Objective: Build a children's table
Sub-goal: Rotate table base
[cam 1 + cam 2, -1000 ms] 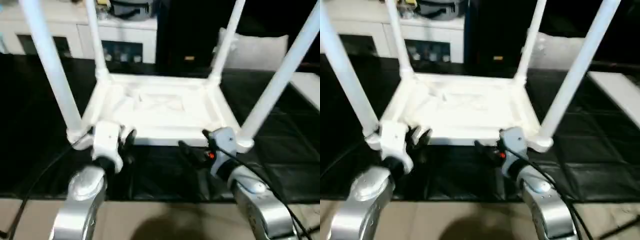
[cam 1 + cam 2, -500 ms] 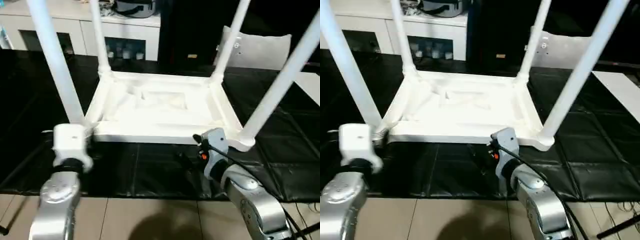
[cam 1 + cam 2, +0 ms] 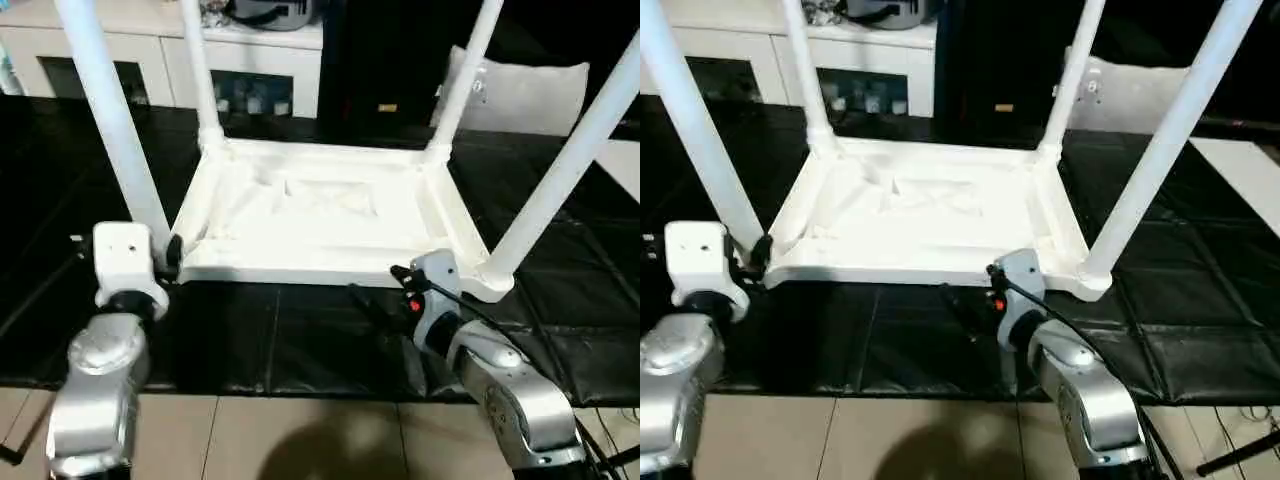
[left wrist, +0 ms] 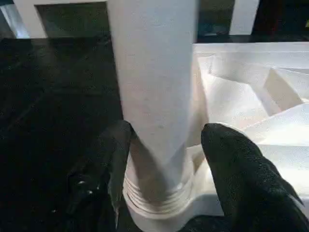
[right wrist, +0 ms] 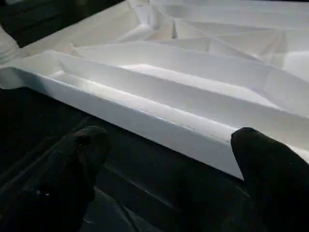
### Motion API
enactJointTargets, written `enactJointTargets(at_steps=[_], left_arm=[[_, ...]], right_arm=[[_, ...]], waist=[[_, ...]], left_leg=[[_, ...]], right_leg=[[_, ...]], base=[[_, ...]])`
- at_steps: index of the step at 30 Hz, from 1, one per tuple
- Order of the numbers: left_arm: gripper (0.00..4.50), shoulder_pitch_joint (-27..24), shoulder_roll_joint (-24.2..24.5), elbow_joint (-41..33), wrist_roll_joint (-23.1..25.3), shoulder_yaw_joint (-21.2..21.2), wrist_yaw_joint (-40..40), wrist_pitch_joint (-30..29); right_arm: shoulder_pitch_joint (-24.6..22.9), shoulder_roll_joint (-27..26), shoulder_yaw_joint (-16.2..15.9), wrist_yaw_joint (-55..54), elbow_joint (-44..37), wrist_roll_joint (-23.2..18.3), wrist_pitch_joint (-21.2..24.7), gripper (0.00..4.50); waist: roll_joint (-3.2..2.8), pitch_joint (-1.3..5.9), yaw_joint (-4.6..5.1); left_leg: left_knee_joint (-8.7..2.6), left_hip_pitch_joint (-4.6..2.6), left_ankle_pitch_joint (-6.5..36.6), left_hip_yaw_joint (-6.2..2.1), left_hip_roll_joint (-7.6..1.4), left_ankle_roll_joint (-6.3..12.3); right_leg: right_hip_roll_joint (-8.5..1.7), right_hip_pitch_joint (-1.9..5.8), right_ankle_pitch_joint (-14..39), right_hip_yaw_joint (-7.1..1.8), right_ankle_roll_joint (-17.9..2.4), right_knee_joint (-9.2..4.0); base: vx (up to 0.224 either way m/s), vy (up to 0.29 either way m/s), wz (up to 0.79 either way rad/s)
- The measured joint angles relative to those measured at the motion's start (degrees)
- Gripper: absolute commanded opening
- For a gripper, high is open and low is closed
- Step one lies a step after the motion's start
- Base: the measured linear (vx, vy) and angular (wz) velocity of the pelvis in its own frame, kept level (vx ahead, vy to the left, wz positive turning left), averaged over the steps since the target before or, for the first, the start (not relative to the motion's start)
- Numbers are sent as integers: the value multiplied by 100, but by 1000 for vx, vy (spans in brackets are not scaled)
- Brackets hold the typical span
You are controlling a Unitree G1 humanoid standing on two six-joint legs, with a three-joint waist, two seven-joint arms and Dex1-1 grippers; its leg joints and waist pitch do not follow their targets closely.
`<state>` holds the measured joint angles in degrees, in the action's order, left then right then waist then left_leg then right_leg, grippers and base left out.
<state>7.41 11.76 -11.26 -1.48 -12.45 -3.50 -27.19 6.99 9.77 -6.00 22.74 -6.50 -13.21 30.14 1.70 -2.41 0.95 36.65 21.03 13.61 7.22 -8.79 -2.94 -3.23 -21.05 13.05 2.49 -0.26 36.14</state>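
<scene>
Children's table (image 3: pixel 320 215) inverted on black mat (image 3: pixel 300 340), four legs seated | left gripper (image 4: pixel 166 159) spread wide astride near-left leg (image 4: pixel 152 87) | right gripper (image 5: pixel 164 159) wide, empty, before near rim | risk: leg knocked askew in socket if contacted off-centre.

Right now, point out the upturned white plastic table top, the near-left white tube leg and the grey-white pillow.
White plastic table top (image 3: pixel 320 215), left eye view, ribbed underside.
Near-left white tube leg (image 4: pixel 152 96), left wrist view, mid-shaft.
Grey-white pillow (image 3: pixel 530 95), left eye view, front face.

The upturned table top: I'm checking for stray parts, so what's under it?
The table top lies on black padded matting, visible all around it. Anything directly beneath stays hidden by the top itself.
</scene>
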Motion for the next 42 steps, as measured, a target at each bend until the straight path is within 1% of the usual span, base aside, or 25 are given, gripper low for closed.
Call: enactJointTargets(at_steps=[4, 10, 12, 14, 16, 18, 21, 25, 26, 28, 30, 31, 33, 37, 40, 42], left_arm=[[273, 313, 168, 409, -216, -196, -140, 44], [273, 719, 405, 1112, -766, -431, -908, 355], [273, 923, 560, 1485, -1011, -495, -1418, 439], [273, 1116, 745, 1861, -1168, -477, -2022, 559], [273, 1170, 839, 2042, -1235, -430, -2402, 652], [273, 1326, 1010, 2317, -1282, -285, -3007, 719], [273, 1581, 1268, 2715, -1441, 12, -3941, 719], [273, 1980, 1295, 3127, -1464, 461, -4775, 728], [273, 2106, 1278, 3242, -1466, 598, -4999, 738], [273, 2274, 1215, 3406, -1466, 727, -5290, 748], [273, 2339, 1120, 3436, -1499, 852, -5566, 740], [273, 2375, 1074, 3465, -1514, 910, -5663, 735], [273, 2402, 1004, 3454, -1565, 1090, -5833, 730], [273, 2291, 988, 3126, -1694, 1314, -6048, 528], [273, 1960, 1134, 2475, -1873, 1473, -6184, 163], [273, 1778, 1210, 2060, -1925, 1545, -6224, -92]], right_arm=[[58, 21, -1, 4, 11, -17, 290, 450], [108, 63, -7, -18, 243, 36, 324, 450], [194, 73, 3, -96, 353, 50, 398, 450], [356, 74, 45, -248, 594, 68, 609, 450], [460, 64, 114, -370, 803, 123, 657, 450], [613, 56, 206, -528, 1184, 206, 629, 450], [997, 57, 376, -730, 1861, 303, 455, 450], [1342, 62, 430, -767, 2430, 396, 151, 450], [1401, 62, 427, -752, 2559, 416, 50, 450], [1517, 62, 414, -720, 2785, 448, -100, 450], [1612, 61, 401, -659, 2971, 488, -242, 450], [1641, 59, 392, -613, 3054, 494, -321, 450], [1707, 34, 347, -529, 3202, 535, -449, 450], [1722, -7, 293, -452, 3262, 615, -570, 450], [1734, -23, 186, -311, 3344, 632, -653, 450], [1749, -28, 132, -257, 3388, 670, -720, 450]], waist=[[-8, -5, 9], [-6, -6, -18], [6, -10, -73], [10, -12, -151], [11, -13, -198], [18, -15, -275], [23, -18, -309], [24, -18, -308], [24, -18, -299], [26, -19, -277], [28, -21, -271], [30, -22, -270], [29, -22, -262], [23, -25, -221], [24, -26, -112], [24, -27, -60]], left_leg=[[-1, -5, 0, 5, -4, 0], [-1, -5, 0, 12, -7, -1], [-1, -5, -1, 18, -10, -1], [-2, -3, -7, 23, -10, 4], [-5, -4, -10, 53, -12, 9], [-12, -5, -18, 91, -20, 17], [-23, -2, -34, 129, -20, 22], [-40, -2, -45, 164, -22, 20], [-49, -3, -51, 174, -23, 23], [-62, -1, -58, 185, -25, 25], [-91, 2, -82, 204, -26, 21], [-103, 4, -106, 212, -28, 62], [-114, 4, -107, 226, -44, 66], [-115, 0, -110, 242, -86, 61], [-119, -3, -116, 247, -112, 46], [-138, -7, -122, 247, -113, 28]], right_leg=[[1, 1, -1, 0, -1, 1], [0, -4, -1, -1, -2, 0], [-1, -11, -1, -1, -2, 0], [-3, -11, -1, -1, -2, 0], [-15, -12, -1, -5, -2, -1], [-24, -16, -1, -11, -2, -3], [-41, -27, -5, -19, -7, -1], [-59, -37, -7, -21, -8, -1], [-62, -41, -8, -21, -8, -1], [-62, -53, -9, -25, -9, 0], [-67, -73, -9, -27, -10, -1], [-67, -82, -9, -29, -10, -1], [-61, -91, -9, -27, -10, 1], [-28, -94, -11, -29, -15, 0], [-6, -98, -11, -25, -24, 1], [-4, -101, -12, -23, -28, 1]], base=[[0, 0, 0], [0, 0, 0], [0, 0, 0], [0, 0, 0], [0, 0, 0], [0, 0, 0], [0, 0, 0], [0, 0, 0], [0, 0, 0], [0, 0, 0], [0, 0, 0], [0, 0, 0], [0, 0, 0], [0, 0, 0], [0, 0, 0], [0, 0, 0]])
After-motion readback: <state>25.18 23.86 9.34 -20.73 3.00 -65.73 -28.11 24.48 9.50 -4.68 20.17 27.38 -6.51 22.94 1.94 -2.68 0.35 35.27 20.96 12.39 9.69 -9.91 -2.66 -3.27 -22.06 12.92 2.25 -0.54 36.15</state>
